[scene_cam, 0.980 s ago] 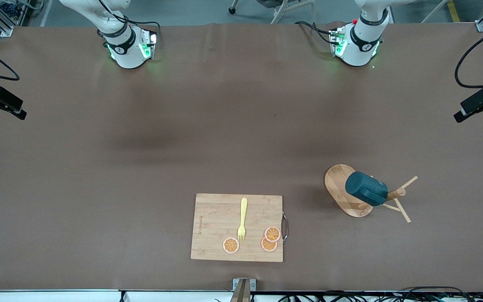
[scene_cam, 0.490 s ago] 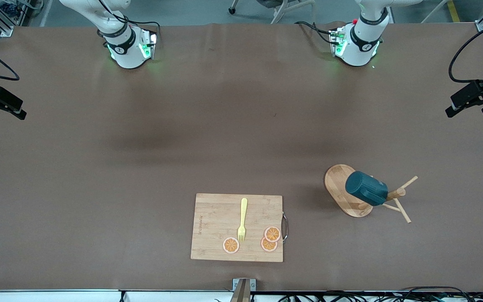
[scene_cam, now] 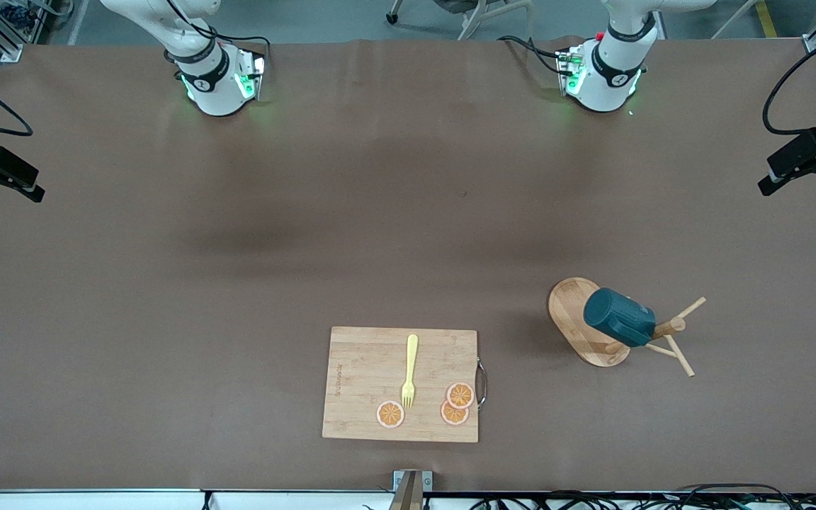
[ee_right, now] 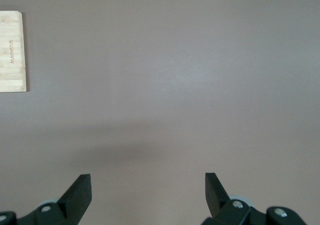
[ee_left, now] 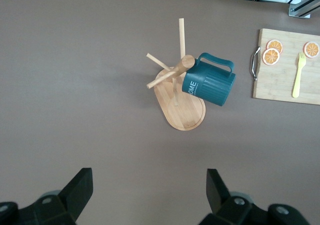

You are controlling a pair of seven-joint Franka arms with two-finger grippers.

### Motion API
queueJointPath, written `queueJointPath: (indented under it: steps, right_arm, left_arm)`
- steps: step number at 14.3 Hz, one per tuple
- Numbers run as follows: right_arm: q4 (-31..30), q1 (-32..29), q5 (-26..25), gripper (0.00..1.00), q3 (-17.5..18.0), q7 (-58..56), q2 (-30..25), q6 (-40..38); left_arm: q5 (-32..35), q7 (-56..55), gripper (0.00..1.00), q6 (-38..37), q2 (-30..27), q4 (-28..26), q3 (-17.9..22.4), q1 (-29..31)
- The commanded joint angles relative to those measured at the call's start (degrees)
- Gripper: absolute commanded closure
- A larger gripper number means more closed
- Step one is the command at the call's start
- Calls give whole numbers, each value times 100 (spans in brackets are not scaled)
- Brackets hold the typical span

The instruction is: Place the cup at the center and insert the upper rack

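Note:
The cup (scene_cam: 618,317), dark teal and ribbed, hangs tilted on a peg of the upper rack (scene_cam: 569,304), a bamboo mug tree on an oval base toward the left arm's end of the table. The left wrist view shows the cup (ee_left: 209,82) and the upper rack (ee_left: 182,112) from high above. My left gripper (ee_left: 148,185) is open with nothing between its fingers, high over bare table beside the rack. My right gripper (ee_right: 148,185) is also open and holds nothing, high over bare table.
A bamboo cutting board (scene_cam: 365,375) lies near the table's front edge. It carries a yellow fork (scene_cam: 409,372) and three orange slices (scene_cam: 460,394). Dark hardware with cables (scene_cam: 805,159) pokes in at each end of the table.
The dark hardware at the left arm's end has shifted slightly. The cup, rack and board have not moved.

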Motion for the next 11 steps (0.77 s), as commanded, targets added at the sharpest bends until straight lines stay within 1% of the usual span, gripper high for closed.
queueJointPath:
  steps: [1, 3, 5, 11]
  right_arm:
    - [-48, -128, 86, 0, 75, 18, -69, -33]
    - [-56, -119, 86, 0, 75, 36, -78, -59]
    - [-56, -101, 86, 0, 84, 36, -78, -50]
    - [-48, -110, 94, 0, 84, 36, -78, 11]
  left_arm:
    - [74, 80, 0, 0, -7, 113, -14, 24]
    - [57, -16, 0, 17, 2, 122, -102, 112]
    - [65, -17, 0, 17, 19, 122, -364, 313]
    - [74, 71, 0, 17, 2, 122, -410, 359]
